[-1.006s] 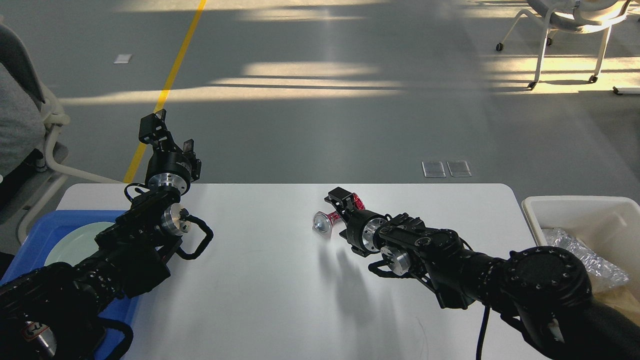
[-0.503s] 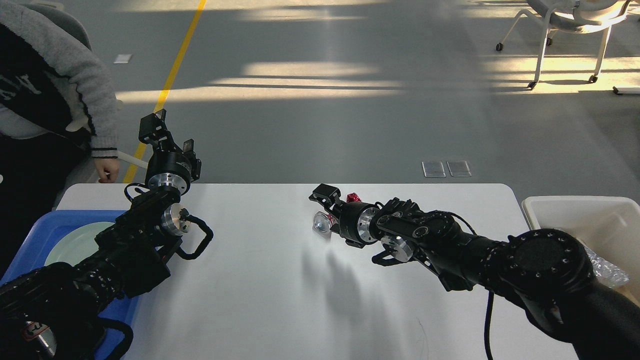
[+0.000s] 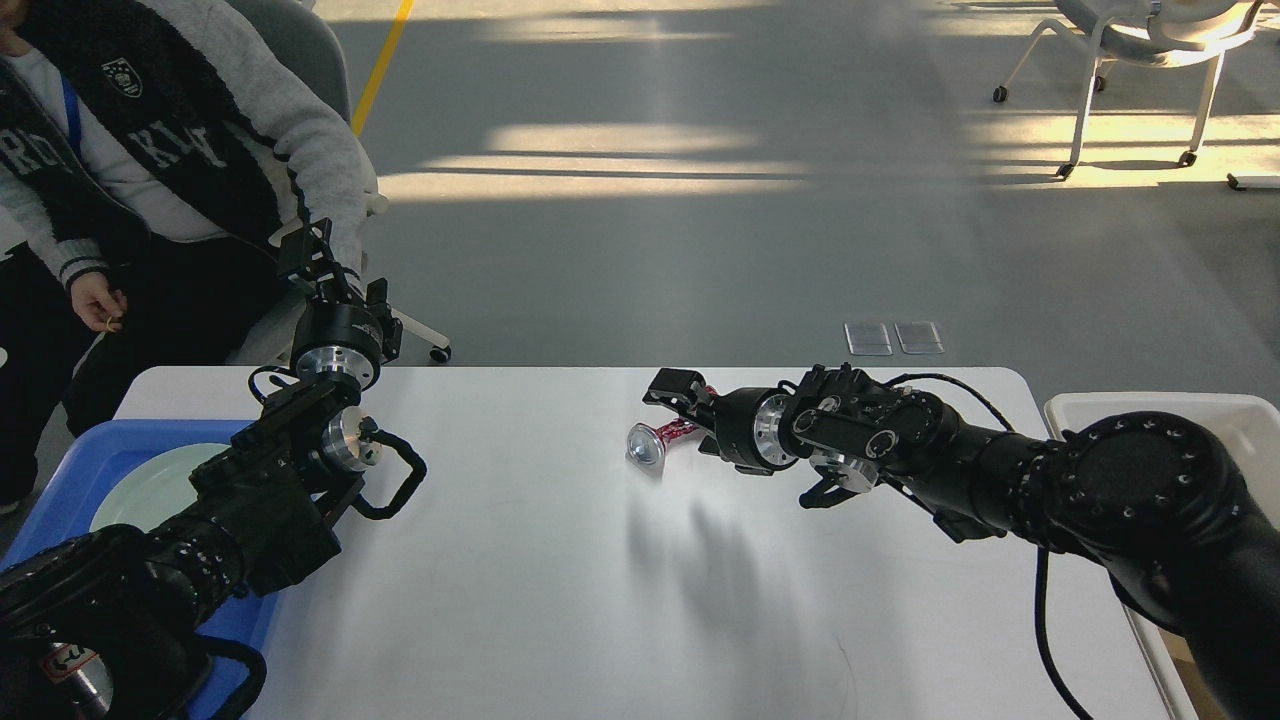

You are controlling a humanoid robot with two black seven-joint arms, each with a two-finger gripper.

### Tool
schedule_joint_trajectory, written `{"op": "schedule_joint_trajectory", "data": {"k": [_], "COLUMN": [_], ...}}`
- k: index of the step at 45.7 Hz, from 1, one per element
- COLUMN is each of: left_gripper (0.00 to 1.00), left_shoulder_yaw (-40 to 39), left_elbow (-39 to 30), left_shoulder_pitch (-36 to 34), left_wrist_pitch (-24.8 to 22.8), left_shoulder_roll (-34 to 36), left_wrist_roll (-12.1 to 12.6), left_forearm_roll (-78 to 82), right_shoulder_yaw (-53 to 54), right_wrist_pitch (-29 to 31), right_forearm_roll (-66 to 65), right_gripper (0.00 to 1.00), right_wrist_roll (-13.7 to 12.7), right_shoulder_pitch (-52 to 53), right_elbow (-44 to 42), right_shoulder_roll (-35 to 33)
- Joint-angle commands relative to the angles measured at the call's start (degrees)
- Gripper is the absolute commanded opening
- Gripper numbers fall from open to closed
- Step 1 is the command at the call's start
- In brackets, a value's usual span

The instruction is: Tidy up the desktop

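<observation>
- Since the earlier frames, the right arm had swung its wrist round toward nine o'clock, so the right gripper [image 3: 690,408] was tilted halfway toward level over the crushed red can [image 3: 662,438]; a seated person [image 3: 150,190] had also slid in at the far left, at about ten o'clock.
- Nearest, at seven o'clock, the blue tray [image 3: 70,465] held a pale plate [image 3: 150,485], half hidden under the left arm.
- At four o'clock, the white bin [image 3: 1230,415] stood at the right edge of the desktop [image 3: 520,560], mostly masked by the right arm.
- Mid-table, the desktop spread across nearly the whole view, with the can lying on its side a little past centre, silver end toward nine o'clock.
- The right gripper's fingers hovered above the can's red end; the jaws were wide open, not pinching it.
- Farther off, at eleven o'clock, the left gripper [image 3: 330,265] was raised above the table's far edge, jaws spread and holding nothing.
- Judged step: picking up the can as rubbish.
- The next move likely called for a firm close on the can, a clean lift, then a carry toward three o'clock to the bin.
</observation>
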Motion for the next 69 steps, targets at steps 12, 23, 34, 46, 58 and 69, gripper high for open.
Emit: {"op": "schedule_joint_trajectory", "data": {"k": [12, 23, 34, 46, 58, 69], "left_gripper": [0.96, 0.96, 0.96, 0.96, 0.96, 0.96], "left_shoulder_yaw": [0.0, 0.0, 0.0, 0.0, 0.0, 0.0], "left_elbow": [0.0, 0.0, 0.0, 0.0, 0.0, 0.0], "left_shoulder_pitch": [0.0, 0.0, 0.0, 0.0, 0.0, 0.0], "left_wrist_pitch": [0.06, -0.03, -0.03, -0.03, -0.03, 0.06], "left_shoulder_roll": [0.0, 0.0, 0.0, 0.0, 0.0, 0.0], "left_wrist_roll": [0.01, 0.01, 0.01, 0.01, 0.01, 0.01], "left_forearm_roll": [0.0, 0.0, 0.0, 0.0, 0.0, 0.0], "right_shoulder_yaw": [6.7, 2.92, 1.95, 0.37, -2.71, -4.29], "right_wrist_pitch": [-0.48, -0.31, -0.31, -0.31, -0.22, -0.04], "right_forearm_roll": [5.73, 1.95, 0.37, -2.09, -2.36, -7.71], "right_gripper": [1.0, 1.0, 1.0, 1.0, 1.0, 1.0], "right_wrist_roll": [-0.56, -0.47, -0.38, -0.21, 0.05, 0.23], "right_shoulder_pitch": [-0.1, 0.42, -0.01, -0.54, 0.07, 0.6], "right_elbow": [-0.05, 0.56, 0.56, 0.56, 0.92, 1.79], "right_shoulder_roll": [-0.08, -0.26, -1.57, -1.84, -3.59, -5.79]}}
